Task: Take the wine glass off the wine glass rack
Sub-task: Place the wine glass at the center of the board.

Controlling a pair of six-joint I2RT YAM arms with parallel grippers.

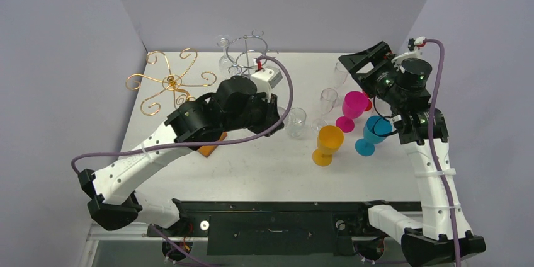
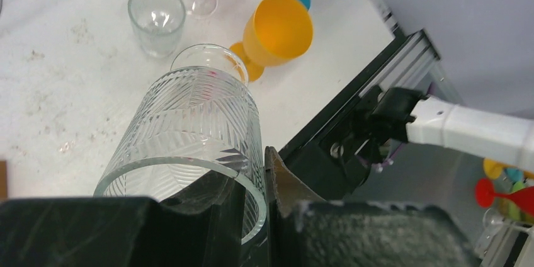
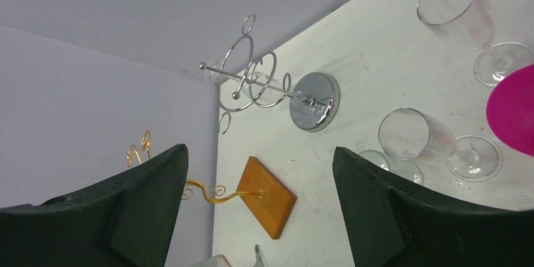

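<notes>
Two left fingers (image 2: 281, 182) pinch the wine glass (image 2: 189, 128) by its rim, seemingly free of the silver rack (image 1: 247, 50) behind them; squeeze firmly, lower it to the counter (image 2: 56, 109) ahead; right fingers (image 3: 371, 204) gape empty.

There are two wire racks: a gold rack (image 1: 170, 82) and a silver rack (image 3: 313, 102). There are four coloured goblets: orange goblet (image 1: 330, 138), pink goblet (image 1: 354, 103), blue goblet (image 1: 376, 127), red goblet. Clear glasses are five, as far as I can see: near stemmed glass (image 1: 328, 98), far stemmed glass (image 1: 340, 72), short tumbler (image 1: 296, 121), patterned glass (image 2: 189, 122), hanging glass (image 1: 224, 60).
</notes>
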